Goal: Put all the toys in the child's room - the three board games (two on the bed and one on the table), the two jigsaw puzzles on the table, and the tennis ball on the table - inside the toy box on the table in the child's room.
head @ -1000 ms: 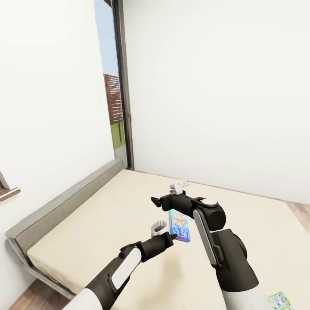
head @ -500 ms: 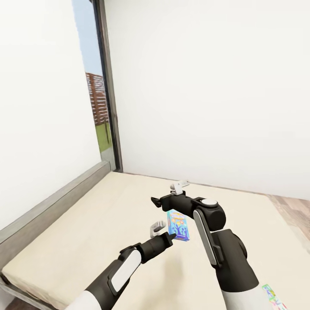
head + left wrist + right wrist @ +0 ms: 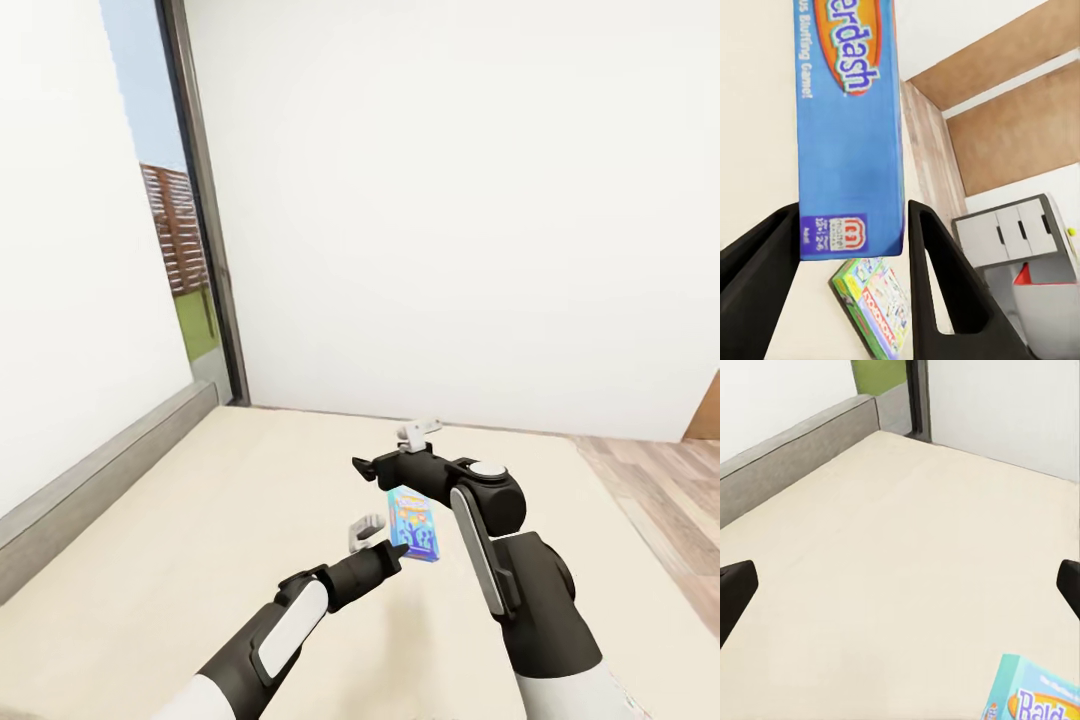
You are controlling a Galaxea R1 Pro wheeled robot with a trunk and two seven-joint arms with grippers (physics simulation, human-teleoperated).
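Both arms (image 3: pixel 500 560) are made of glossy black segments with long white panels along the forearms and white shells near the shoulders. The right arm has a round white cap on a joint (image 3: pixel 487 470). The fingers (image 3: pixel 945 292) are black wedges.

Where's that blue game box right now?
The blue game box is held up in the left gripper above the bed, just beside the right arm.
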